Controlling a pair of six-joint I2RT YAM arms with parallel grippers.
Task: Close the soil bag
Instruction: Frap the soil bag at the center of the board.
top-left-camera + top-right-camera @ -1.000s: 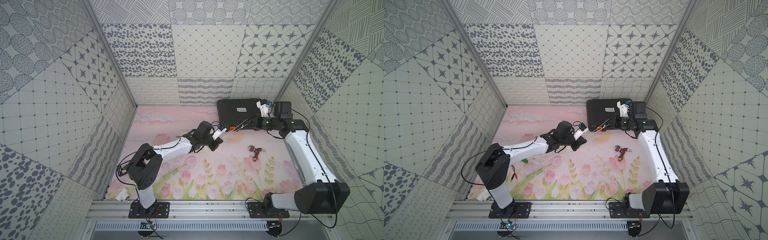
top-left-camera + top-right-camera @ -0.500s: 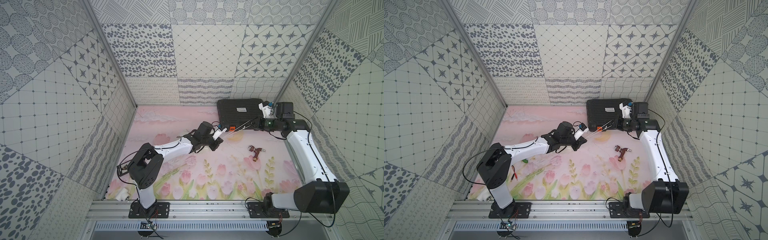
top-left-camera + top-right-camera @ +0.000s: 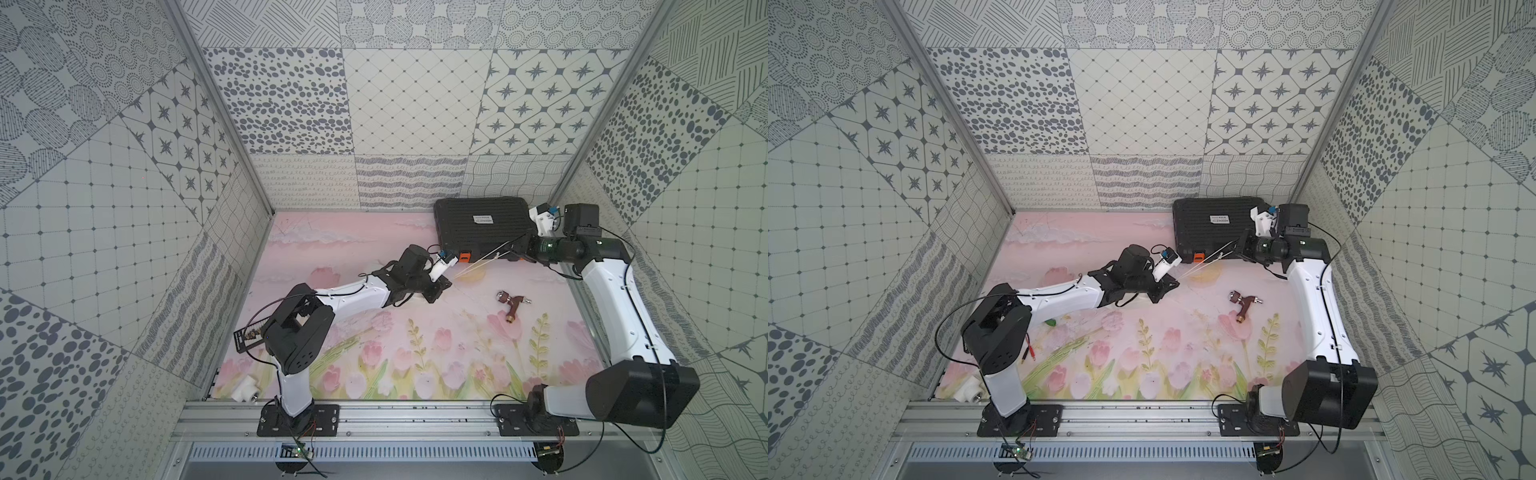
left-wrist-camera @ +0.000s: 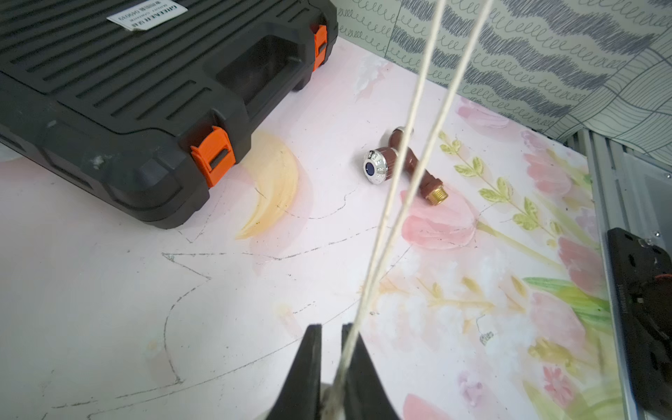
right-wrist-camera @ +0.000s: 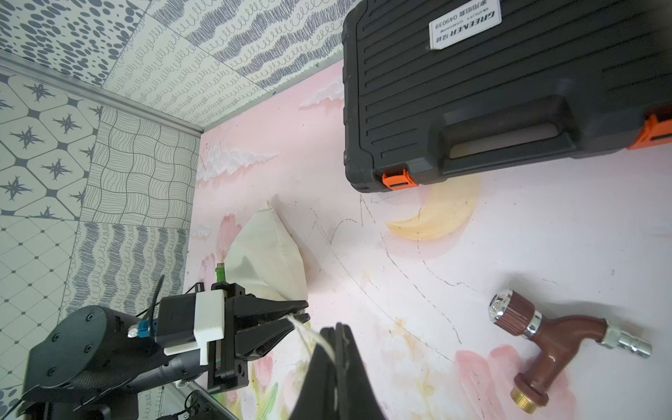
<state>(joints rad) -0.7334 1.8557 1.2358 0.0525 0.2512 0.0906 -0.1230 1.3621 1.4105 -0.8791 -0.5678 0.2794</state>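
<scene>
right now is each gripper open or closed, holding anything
left gripper: closed on the cords
right gripper: closed on the cords

My left arm reaches over the pink flowered table (image 3: 1100,232) toward its middle, and my right arm stretches to the front edge of the black case (image 3: 1212,232) in the far right corner. Two pale cords (image 3: 1208,260) run taut and straight between my left fingers (image 3: 1168,286) and my right fingers (image 3: 1241,246). A sliver of the cream soil bag (image 3: 1138,297) shows beneath my left wrist. The brown tap (image 3: 1244,305) lies apart, nearer my right arm
</scene>
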